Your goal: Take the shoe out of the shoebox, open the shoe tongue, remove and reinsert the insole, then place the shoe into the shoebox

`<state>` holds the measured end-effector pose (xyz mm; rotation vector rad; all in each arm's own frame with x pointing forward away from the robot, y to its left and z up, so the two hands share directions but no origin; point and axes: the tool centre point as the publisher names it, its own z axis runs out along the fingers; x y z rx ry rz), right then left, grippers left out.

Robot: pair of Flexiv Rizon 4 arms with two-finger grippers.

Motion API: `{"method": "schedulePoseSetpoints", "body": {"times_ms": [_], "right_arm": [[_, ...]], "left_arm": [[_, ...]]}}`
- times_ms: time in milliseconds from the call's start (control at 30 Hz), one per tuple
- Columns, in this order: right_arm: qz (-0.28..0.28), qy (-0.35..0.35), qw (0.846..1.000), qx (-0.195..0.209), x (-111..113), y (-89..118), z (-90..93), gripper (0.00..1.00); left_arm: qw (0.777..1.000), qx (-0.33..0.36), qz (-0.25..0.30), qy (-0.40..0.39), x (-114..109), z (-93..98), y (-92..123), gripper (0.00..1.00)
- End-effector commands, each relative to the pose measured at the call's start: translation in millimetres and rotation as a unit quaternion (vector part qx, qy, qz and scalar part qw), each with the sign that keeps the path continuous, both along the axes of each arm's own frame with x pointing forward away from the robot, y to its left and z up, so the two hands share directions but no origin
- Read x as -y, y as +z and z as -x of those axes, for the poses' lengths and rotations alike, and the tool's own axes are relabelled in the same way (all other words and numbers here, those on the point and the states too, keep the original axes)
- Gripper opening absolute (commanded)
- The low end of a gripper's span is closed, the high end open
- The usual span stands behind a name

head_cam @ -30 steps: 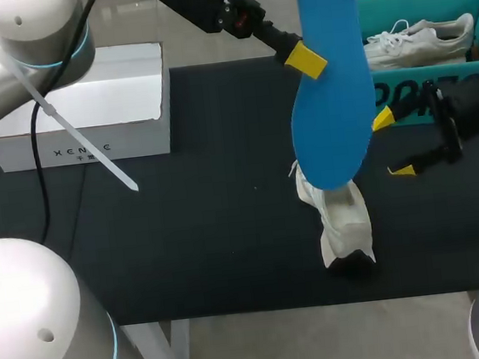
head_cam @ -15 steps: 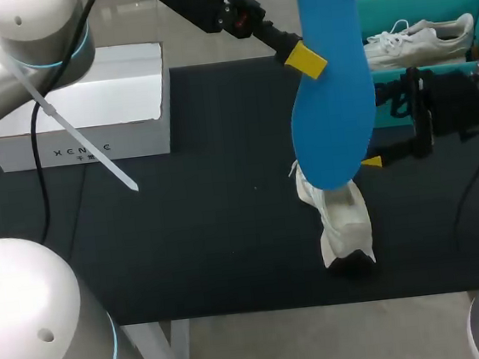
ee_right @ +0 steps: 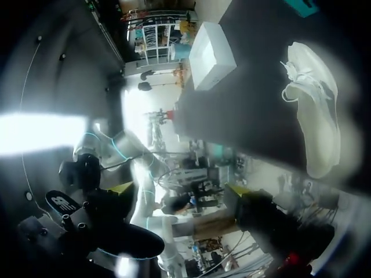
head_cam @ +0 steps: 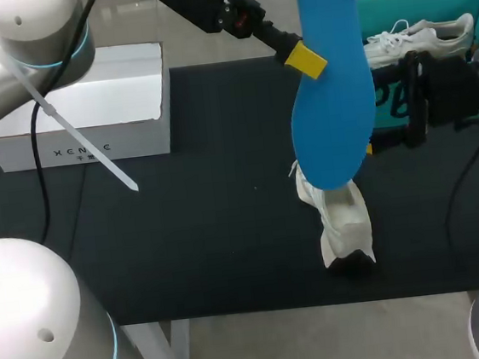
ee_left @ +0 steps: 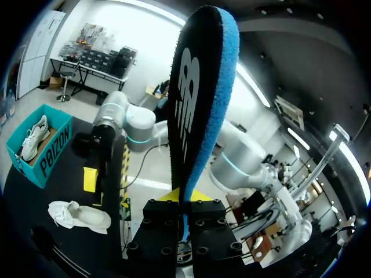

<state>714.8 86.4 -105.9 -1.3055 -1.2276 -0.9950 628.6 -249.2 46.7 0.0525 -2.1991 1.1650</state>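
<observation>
The insole [head_cam: 330, 76] is showing blue, the shoe [head_cam: 340, 220] is showing white, the shoebox [head_cam: 414, 7] teal, the table [head_cam: 211, 234] black

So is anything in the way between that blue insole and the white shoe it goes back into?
Nothing visible. The left gripper holds the blue insole with its lower end by the white shoe; the right gripper sits beside it.

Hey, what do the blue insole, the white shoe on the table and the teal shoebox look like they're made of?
The insole is likely foam: matte blue with a porous-looking edge, faced in black fabric on one side. The shoe seems to be soft white textile or synthetic leather, since it slumps and creases. The shoebox is probably cardboard: matte teal, with thin flat walls.
</observation>
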Motion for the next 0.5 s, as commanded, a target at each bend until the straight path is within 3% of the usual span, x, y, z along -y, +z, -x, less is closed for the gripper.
{"method": "schedulePoseSetpoints", "body": {"times_ms": [33,267,300,500], "right_arm": [[-0.004,0.004,1.000,0.004,-0.9,0.5,3.0,1.00],[-0.010,0.025,0.999,0.018,-9.9,6.5,2.1,1.00],[-0.011,0.027,0.999,0.038,-11.0,9.0,3.9,1.00],[-0.011,0.027,0.999,0.038,-11.0,9.0,3.9,1.00]], "left_arm": [[1.000,0.000,0.000,0.001,-1.0,1.1,-0.6,0.00],[1.000,0.000,0.000,0.001,-1.0,1.1,-0.6,0.00],[1.000,0.000,0.000,0.001,-1.0,1.1,-0.6,0.00],[1.000,0.000,0.000,0.001,-1.0,1.1,-0.6,0.00]]}}
